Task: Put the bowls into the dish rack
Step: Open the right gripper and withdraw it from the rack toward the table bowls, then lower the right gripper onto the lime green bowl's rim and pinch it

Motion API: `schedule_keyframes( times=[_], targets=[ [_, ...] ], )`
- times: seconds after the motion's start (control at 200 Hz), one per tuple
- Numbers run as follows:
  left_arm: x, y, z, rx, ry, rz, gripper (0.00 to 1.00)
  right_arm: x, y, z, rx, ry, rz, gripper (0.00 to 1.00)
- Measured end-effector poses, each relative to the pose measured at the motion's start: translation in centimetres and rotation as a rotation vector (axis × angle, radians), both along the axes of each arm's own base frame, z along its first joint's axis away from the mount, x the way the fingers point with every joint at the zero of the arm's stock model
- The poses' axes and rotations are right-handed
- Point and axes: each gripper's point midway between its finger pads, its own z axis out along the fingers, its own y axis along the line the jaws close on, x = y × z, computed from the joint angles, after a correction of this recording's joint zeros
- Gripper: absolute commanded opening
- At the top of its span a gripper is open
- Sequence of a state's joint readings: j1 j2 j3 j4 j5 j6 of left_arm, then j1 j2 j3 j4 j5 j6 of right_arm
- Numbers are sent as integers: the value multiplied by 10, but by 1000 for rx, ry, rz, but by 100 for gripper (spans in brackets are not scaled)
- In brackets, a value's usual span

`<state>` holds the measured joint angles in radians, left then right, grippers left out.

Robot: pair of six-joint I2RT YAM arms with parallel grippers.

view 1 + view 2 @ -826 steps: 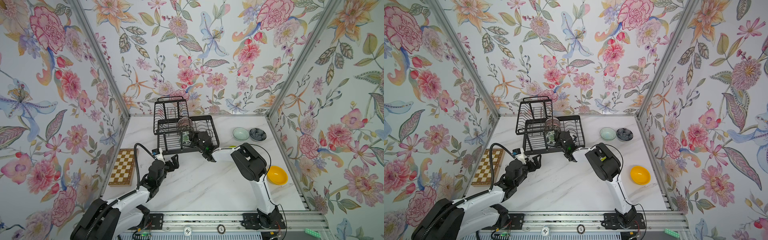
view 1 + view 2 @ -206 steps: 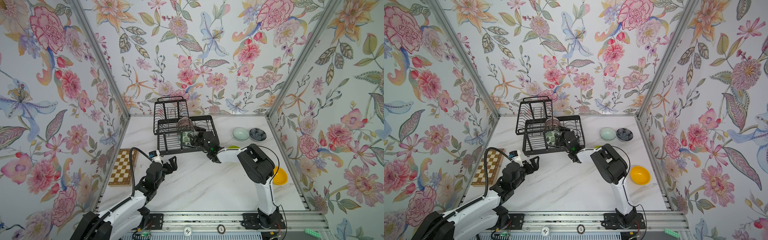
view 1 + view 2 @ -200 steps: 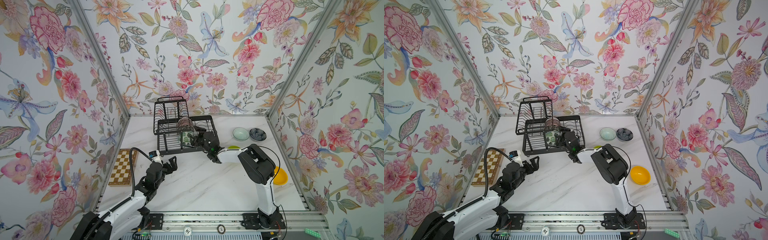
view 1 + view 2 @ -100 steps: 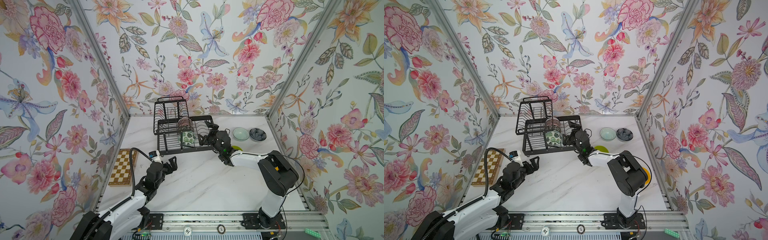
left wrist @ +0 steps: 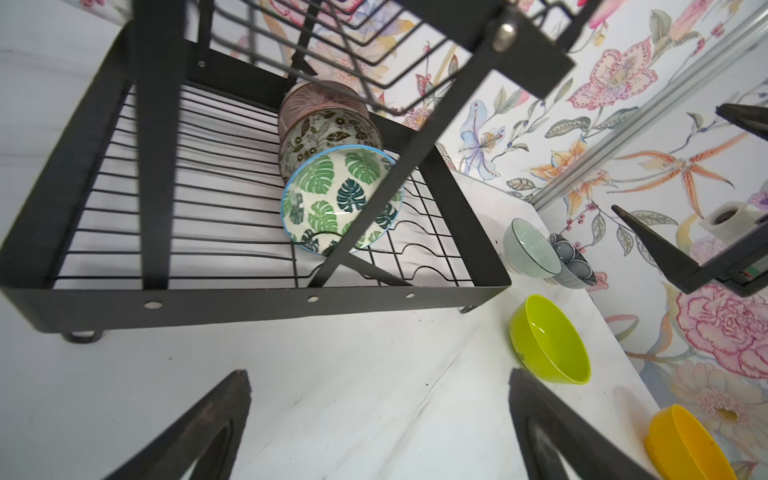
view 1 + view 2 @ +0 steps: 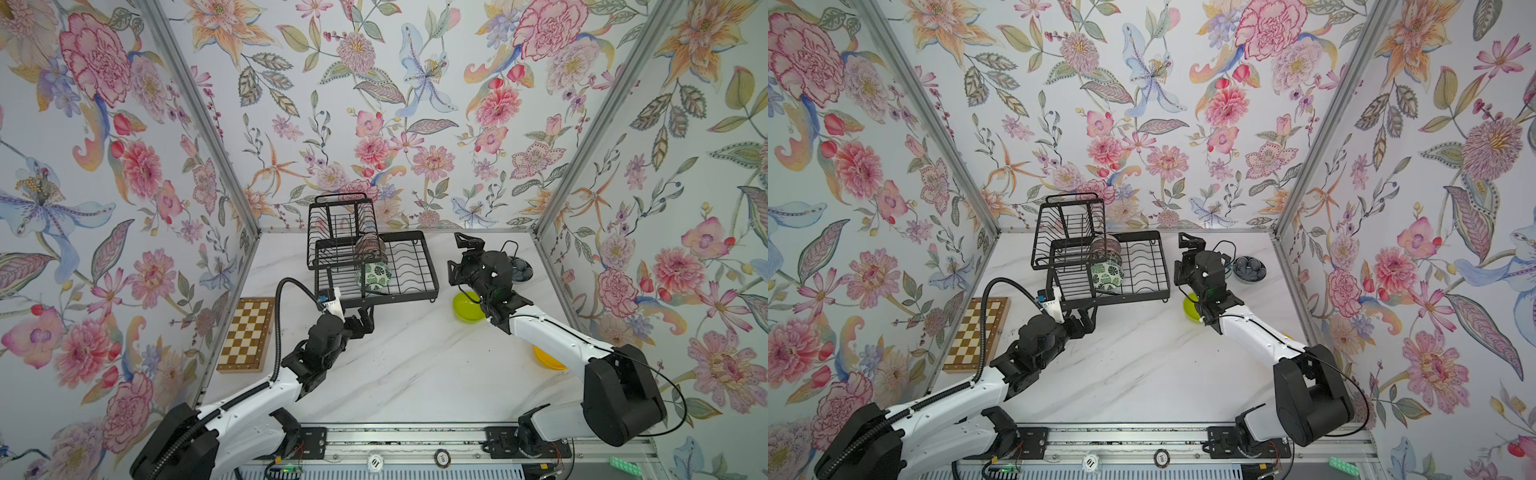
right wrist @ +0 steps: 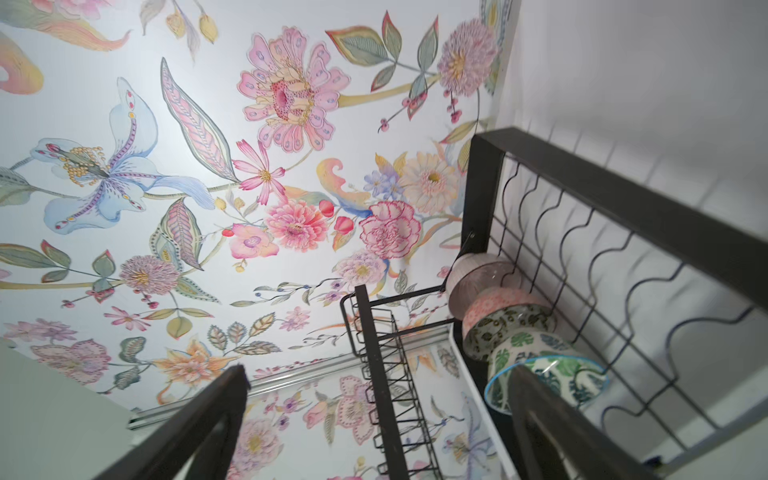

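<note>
Loading is running partway: pink ribbed (image 5: 316, 97), black-and-white (image 5: 328, 133) and green-leaf (image 6: 373, 275) bowls are standing in the lower tray of the dish rack (image 6: 409, 266), lime (image 6: 467, 307), orange-yellow (image 6: 546, 359), celadon (image 5: 530, 249) and dark blue (image 6: 521, 270) ones are waiting on the table (image 6: 415, 365), left gripper (image 6: 363, 322) and right gripper (image 6: 459, 257) hovering spread, empty.

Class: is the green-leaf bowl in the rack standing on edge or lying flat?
On edge: the green-leaf bowl stands tipped in the lower tray of the dish rack, its open side facing sideways, not up.
</note>
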<state>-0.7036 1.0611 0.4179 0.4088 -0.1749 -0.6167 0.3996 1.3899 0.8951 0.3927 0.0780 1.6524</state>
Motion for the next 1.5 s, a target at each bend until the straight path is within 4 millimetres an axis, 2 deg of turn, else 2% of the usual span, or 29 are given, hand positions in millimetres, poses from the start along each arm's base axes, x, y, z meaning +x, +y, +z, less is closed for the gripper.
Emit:
schedule_keyframes(
  times=[0.12, 0.21, 0.465, 0.535, 0.716, 0.801, 0.911, 1.016, 1.141, 1.316, 1.396, 1.501],
  targets=[
    [3, -21, 5, 11, -17, -37, 99, -6, -36, -6, -187, 31, -15, 99],
    [5, -39, 3, 19, -14, -68, 99, -12, -56, -15, -330, 77, -5, 99],
    [11, -101, 11, 4, -29, -172, 99, -29, -78, -29, -723, 199, 125, 99],
    [14, -120, 15, -10, -36, -204, 99, -32, -80, -45, -810, 260, 175, 99],
    [21, -165, 15, -32, -39, -278, 99, -44, -87, -110, -1011, 472, 314, 99],
    [25, -179, 10, -29, -30, -300, 99, -52, -91, -126, -1070, 533, 352, 99],
    [28, -192, 6, -27, -21, -323, 99, -61, -98, -135, -1098, 555, 365, 99],
    [30, -200, 4, -28, -19, -343, 99, -71, -105, -153, -1096, 592, 395, 98],
    [32, -207, -1, -19, -15, -358, 99, -74, -104, -172, -1080, 621, 445, 91],
    [30, -212, -2, -5, -12, -382, 99, -70, -95, -195, -1054, 632, 512, 71],
    [30, -212, -3, 3, -11, -383, 99, -68, -95, -200, -1034, 631, 516, 60],
    [30, -211, -5, 16, -8, -386, 99, -66, -96, -204, -1019, 625, 519, 53]
  ],
)
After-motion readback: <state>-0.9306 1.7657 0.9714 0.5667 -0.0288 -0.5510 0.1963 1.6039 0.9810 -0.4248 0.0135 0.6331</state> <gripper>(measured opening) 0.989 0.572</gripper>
